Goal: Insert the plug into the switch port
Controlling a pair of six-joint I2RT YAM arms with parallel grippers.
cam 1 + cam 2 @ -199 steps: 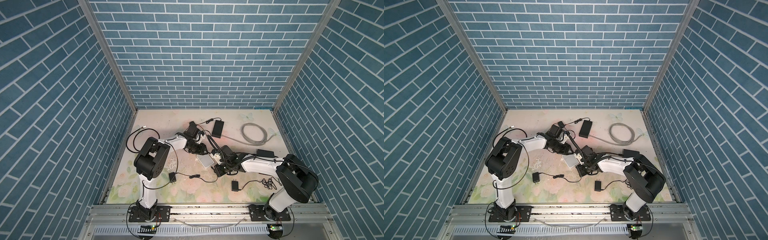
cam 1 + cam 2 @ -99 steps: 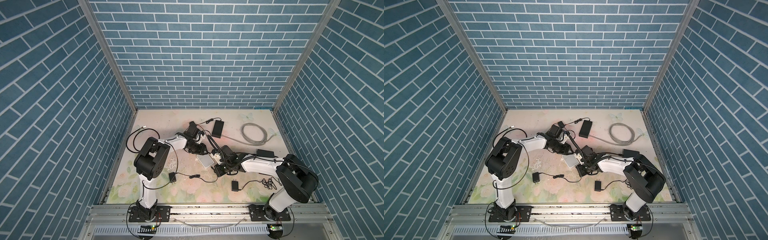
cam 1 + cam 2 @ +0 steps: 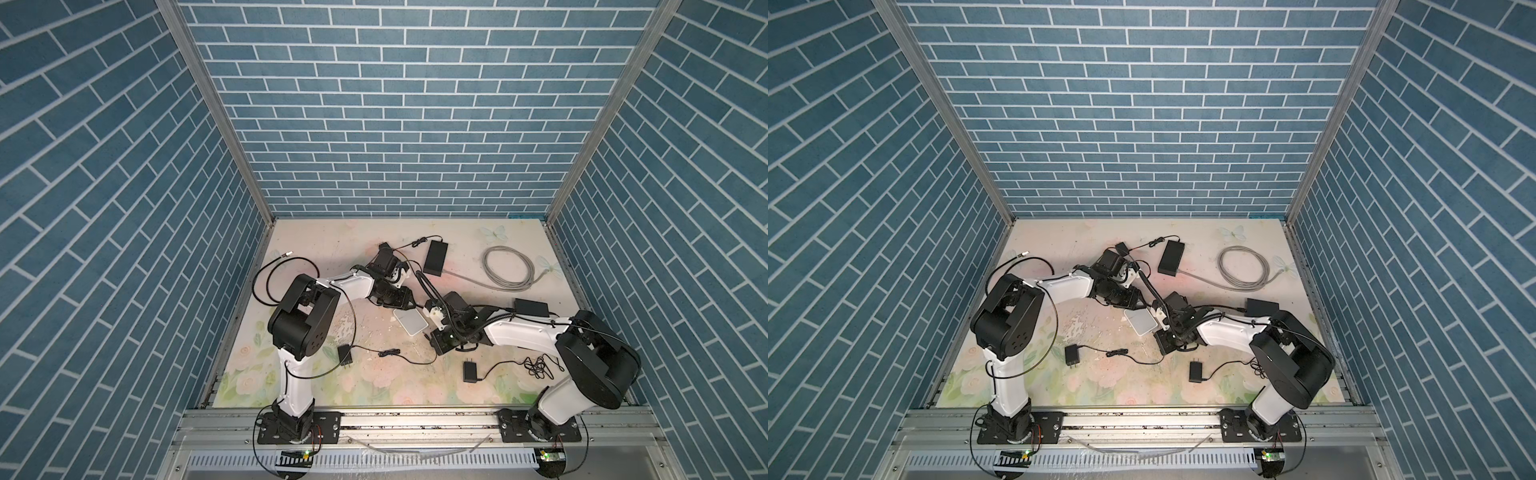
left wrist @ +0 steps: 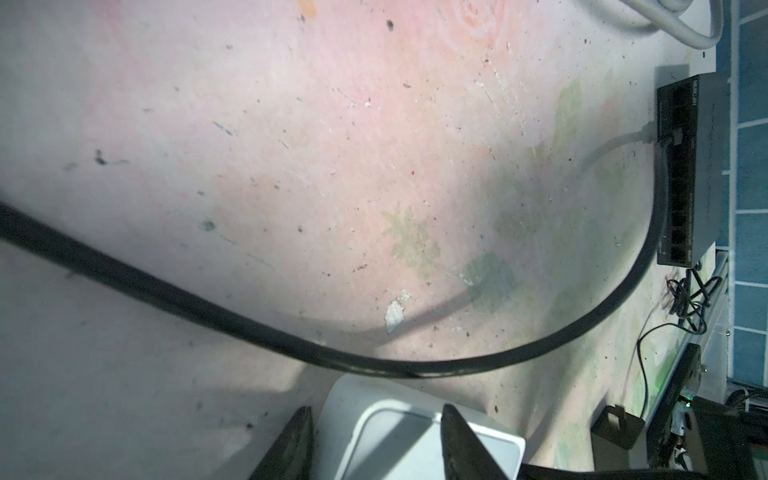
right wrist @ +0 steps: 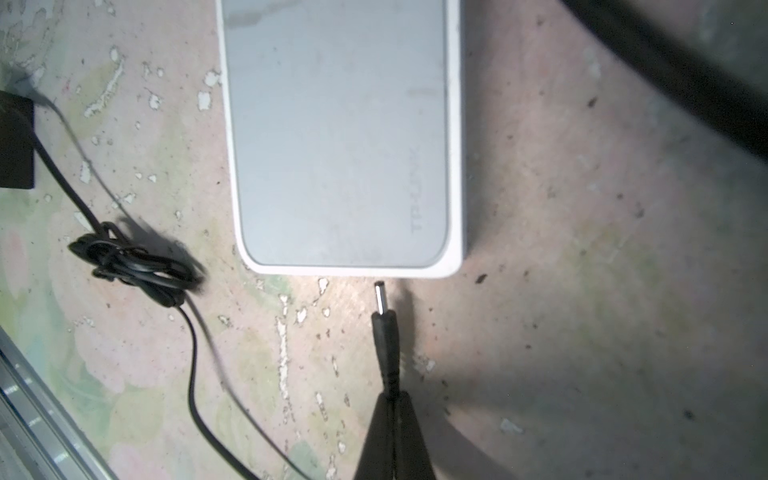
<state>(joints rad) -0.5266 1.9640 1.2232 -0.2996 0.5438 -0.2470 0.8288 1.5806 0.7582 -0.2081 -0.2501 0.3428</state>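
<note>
The white switch [image 3: 410, 332] [image 3: 1140, 323] lies flat at mid-table. My left gripper [image 3: 405, 309] [image 4: 376, 409] is part open at its far end, a dark finger [image 4: 291, 449] on each side of the white switch [image 4: 395, 449]. My right gripper [image 3: 432, 338] [image 5: 390, 399] is shut on the thin black cable just behind the plug [image 5: 384, 328]. In the right wrist view the plug's metal tip points at the near side wall of the switch [image 5: 340, 137], a small gap short of it. The port itself is hidden.
A black switch [image 3: 531, 308] [image 4: 685, 174] with a black cable sits behind my right arm. A black power brick [image 3: 435, 257] and a grey cable coil [image 3: 508, 268] lie at the back. Wall adapters [image 3: 470, 370] [image 3: 344, 355] and a cable bundle [image 5: 133, 262] lie in front.
</note>
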